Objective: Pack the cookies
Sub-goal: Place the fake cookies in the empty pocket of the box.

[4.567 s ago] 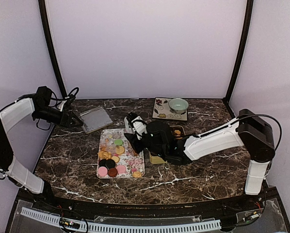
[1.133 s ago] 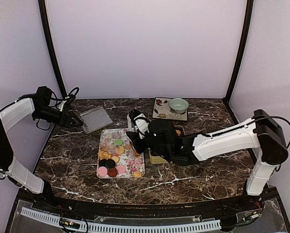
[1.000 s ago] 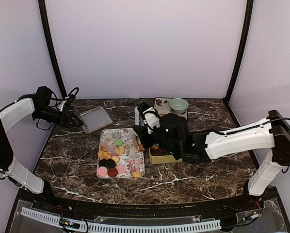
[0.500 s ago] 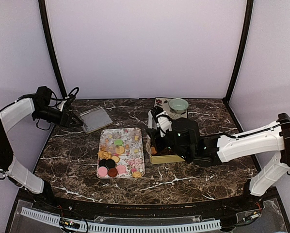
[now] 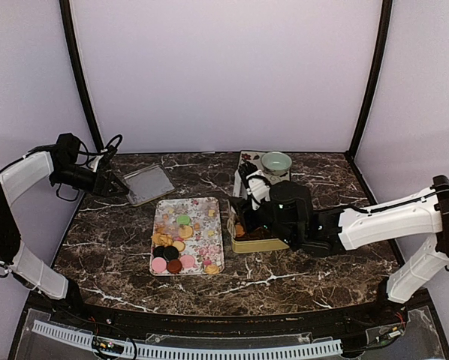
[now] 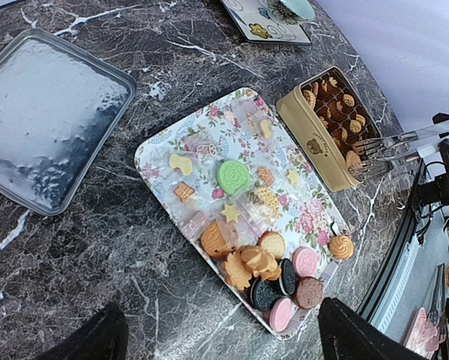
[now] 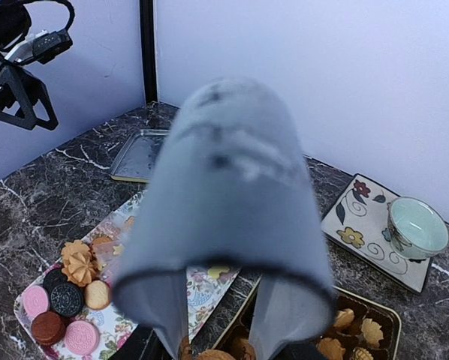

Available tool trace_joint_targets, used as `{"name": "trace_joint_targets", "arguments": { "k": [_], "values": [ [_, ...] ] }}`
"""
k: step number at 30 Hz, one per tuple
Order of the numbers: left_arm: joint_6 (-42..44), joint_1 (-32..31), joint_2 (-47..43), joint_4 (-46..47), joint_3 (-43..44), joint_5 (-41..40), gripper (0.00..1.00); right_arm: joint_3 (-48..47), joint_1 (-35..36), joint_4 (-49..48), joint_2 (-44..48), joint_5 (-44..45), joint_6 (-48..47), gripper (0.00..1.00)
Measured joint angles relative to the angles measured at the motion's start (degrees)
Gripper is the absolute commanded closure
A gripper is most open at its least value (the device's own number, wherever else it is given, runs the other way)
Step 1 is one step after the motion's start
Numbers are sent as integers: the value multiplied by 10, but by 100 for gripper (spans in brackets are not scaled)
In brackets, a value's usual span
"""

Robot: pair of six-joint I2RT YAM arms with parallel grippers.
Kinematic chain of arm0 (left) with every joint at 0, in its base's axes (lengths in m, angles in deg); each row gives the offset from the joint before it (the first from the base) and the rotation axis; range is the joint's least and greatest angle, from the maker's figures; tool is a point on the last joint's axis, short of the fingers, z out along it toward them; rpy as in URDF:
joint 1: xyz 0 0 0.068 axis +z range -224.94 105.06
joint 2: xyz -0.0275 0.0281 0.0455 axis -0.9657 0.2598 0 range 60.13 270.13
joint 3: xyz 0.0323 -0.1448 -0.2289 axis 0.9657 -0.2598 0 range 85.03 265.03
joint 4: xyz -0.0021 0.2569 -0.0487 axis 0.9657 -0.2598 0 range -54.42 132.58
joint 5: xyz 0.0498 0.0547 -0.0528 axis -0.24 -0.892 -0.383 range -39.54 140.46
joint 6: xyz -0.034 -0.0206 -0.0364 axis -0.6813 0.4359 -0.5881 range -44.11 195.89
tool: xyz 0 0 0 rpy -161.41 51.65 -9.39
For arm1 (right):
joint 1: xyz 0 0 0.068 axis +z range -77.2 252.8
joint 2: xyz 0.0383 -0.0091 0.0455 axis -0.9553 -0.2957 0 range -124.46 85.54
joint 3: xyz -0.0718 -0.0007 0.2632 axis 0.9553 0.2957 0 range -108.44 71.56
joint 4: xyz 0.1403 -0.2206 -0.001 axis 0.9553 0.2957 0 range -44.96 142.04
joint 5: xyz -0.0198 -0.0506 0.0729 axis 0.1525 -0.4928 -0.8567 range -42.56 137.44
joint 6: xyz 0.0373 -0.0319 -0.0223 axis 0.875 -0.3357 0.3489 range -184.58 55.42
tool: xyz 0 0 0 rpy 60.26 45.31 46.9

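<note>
Over the left end of the gold tin [image 5: 256, 244], the right gripper [image 7: 221, 341] hangs, its grip too blurred to tell, with the cookies [image 5: 176, 240] lying left of it on the flowery tray [image 6: 314, 210].

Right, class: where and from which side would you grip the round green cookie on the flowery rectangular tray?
Probably across its rim, from straight above: the round green cookie lies flat on the flowery rectangular tray, with some bare tray beside it for fingertips.
</note>
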Motion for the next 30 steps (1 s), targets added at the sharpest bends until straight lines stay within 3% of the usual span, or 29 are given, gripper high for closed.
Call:
{"name": "trace_joint_targets", "arguments": {
  "k": [15,30],
  "values": [
    [0,0,0,0,0,0,10,4,-7,17,9,2,-12,57],
    [0,0,0,0,0,2,10,4,-8,19,13,-14,-9,67]
  ]
}}
